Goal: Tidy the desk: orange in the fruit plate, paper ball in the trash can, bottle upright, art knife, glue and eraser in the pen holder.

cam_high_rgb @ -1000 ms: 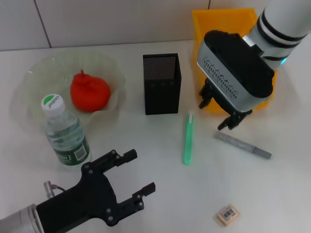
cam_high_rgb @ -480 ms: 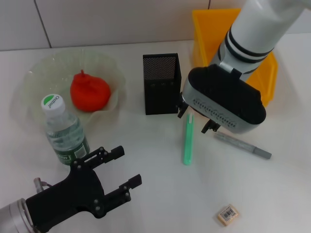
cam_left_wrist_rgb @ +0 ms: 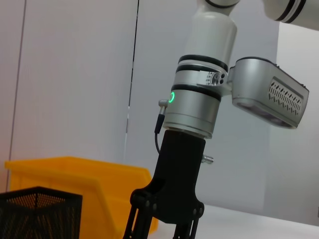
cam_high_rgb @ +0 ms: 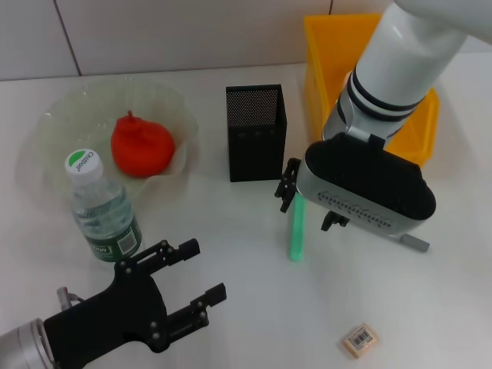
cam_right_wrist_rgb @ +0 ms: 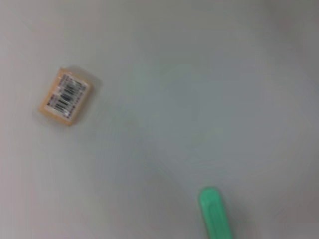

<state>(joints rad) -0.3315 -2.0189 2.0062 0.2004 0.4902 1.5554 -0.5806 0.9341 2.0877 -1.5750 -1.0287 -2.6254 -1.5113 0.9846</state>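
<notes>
**Grasping the Green Art Knife**

The right end effector (cam_high_rgb: pixel 309 206) hovers over the green art knife (cam_high_rgb: pixel 296 231), fingers spread apart. Centre them across the handle's narrow width before closing (the knife lies flat on the bench (cam_high_rgb: pixel 254 307), beside the mesh pen holder (cam_high_rgb: pixel 256 132)). The left end effector (cam_high_rgb: pixel 184 288) is idle, open, near the upright bottle (cam_high_rgb: pixel 104 211).

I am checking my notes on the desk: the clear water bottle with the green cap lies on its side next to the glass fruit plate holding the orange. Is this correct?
Not quite. In the head view the clear water bottle with the green cap stands upright, not on its side. The rest holds: it is next to the glass fruit plate, which holds the orange.
</notes>
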